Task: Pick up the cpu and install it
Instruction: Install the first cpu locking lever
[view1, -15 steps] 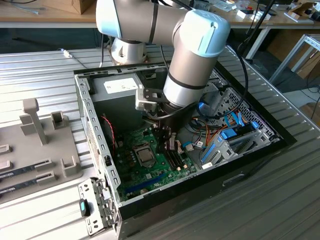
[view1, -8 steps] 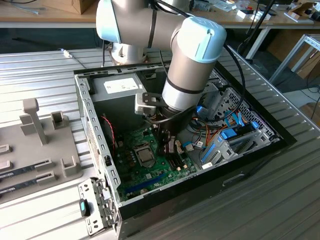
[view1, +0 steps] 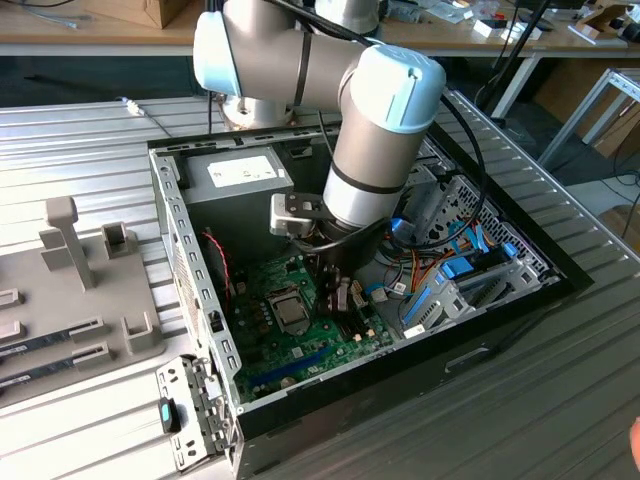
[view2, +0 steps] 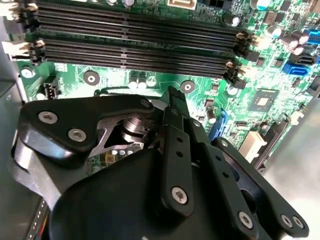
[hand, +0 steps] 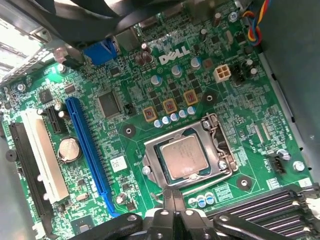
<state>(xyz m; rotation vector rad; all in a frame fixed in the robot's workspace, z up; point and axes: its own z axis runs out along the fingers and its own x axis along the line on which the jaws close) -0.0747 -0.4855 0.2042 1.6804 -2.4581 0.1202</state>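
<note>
The cpu (hand: 187, 157), a small square chip with a silvery top plate, lies flat in its socket on the green motherboard (hand: 150, 90), framed by the socket's metal bracket. In the exterior view the cpu (view1: 292, 310) sits just to that view's left of my black gripper (view1: 335, 295), which reaches down into the open computer case. In the first wrist view my gripper (hand: 173, 197) hovers at the socket's edge on the memory-slot side, its fingers pressed together with nothing between them. The second wrist view shows the gripper (view2: 172, 97) narrow and shut above the board.
Black memory slots (view2: 135, 50) run beside the socket. A blue expansion slot (hand: 87, 150) and a white one (hand: 45, 155) lie on the left in the first wrist view. The case walls (view1: 180, 260), a power supply (view1: 245, 175) and cable bundles (view1: 450, 270) hem the arm in. A grey fixture tray (view1: 80, 290) stands outside.
</note>
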